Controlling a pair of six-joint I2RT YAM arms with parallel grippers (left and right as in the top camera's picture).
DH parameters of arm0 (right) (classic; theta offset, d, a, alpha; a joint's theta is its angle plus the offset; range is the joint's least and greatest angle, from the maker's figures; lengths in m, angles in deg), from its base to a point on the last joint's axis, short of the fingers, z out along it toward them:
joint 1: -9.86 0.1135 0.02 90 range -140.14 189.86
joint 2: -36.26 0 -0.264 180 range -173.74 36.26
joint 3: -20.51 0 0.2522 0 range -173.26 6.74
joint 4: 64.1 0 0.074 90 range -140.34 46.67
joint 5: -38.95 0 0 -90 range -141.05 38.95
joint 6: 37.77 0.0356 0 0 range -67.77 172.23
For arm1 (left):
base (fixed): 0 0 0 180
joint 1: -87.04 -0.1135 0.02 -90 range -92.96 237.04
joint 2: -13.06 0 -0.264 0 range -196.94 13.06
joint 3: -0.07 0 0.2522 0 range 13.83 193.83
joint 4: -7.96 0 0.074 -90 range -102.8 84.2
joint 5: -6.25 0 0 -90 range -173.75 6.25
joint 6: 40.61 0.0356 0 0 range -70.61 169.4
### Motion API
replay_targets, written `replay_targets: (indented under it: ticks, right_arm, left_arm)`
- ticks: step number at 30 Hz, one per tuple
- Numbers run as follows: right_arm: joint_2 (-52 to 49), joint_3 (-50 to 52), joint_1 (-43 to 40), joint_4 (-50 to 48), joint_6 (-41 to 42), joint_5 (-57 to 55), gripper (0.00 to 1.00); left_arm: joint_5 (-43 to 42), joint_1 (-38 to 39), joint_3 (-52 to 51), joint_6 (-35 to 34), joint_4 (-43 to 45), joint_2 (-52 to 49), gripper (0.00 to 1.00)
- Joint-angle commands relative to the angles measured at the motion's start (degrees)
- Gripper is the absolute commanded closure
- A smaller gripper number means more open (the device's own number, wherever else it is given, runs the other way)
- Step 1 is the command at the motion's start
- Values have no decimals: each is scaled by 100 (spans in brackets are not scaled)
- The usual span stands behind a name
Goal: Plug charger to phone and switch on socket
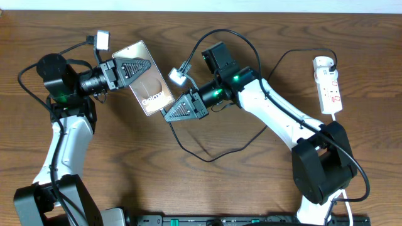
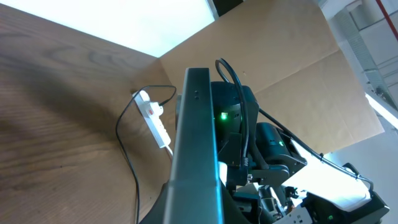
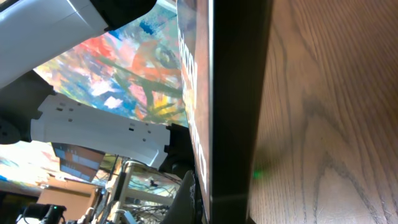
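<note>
- Phone point(image 1: 154, 88): stiff, glossy, slippery slab held above the table's centre-left, left hand point(image 1: 139, 68) clamped on its far end.
- Right hand point(image 1: 174, 112) at its near end; grip unclear.
- Charger point(image 1: 210, 160): thin, floppy; hold near the tip.

Surface under me: a brown wooden table point(image 1: 207, 188) with plain grain, evenly lit from above, shadows soft. In the overhead view a pale strip point(image 1: 201, 5) runs along its far edge; I cannot tell whether it is wall or floor. From my left wrist, a brown cardboard-like panel point(image 2: 292, 56) stands past the table, with a bright white area point(image 2: 143, 18) beside it. My right wrist shows the table's grain on one side, beside the phone's dark edge.
</note>
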State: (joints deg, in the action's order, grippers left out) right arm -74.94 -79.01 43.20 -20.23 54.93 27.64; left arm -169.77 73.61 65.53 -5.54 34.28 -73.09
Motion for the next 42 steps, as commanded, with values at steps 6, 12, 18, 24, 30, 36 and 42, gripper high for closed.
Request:
replay_targets:
  ticks: [6, 12, 18, 24, 30, 36, 42]
  right_arm:
    - [31, -107, -46, -426, 343, 138, 99]
    - [31, -107, -90, -813, 697, 140, 99]
    - [31, -107, -90, -809, 695, 142, 99]
    - [31, -107, -90, -807, 693, 138, 75]
    - [31, -107, -90, -807, 693, 138, 1]
    - [31, -107, -92, -807, 691, 55, 1]
    - [31, -107, -96, -601, 693, -494, 1]
  left_arm:
    - [-404, 68, -15, 243, 13, 33, 92]
    - [-404, 68, -15, 243, 13, 33, 92]
    - [-402, 66, -15, 243, 13, 33, 93]
    - [-398, 42, -15, 240, 15, 33, 93]
    - [-400, -184, -15, 232, 11, 33, 93]
    - [-348, -400, -15, 262, 11, 33, 93]
    - [-87, -774, -17, 284, -116, 31, 93]
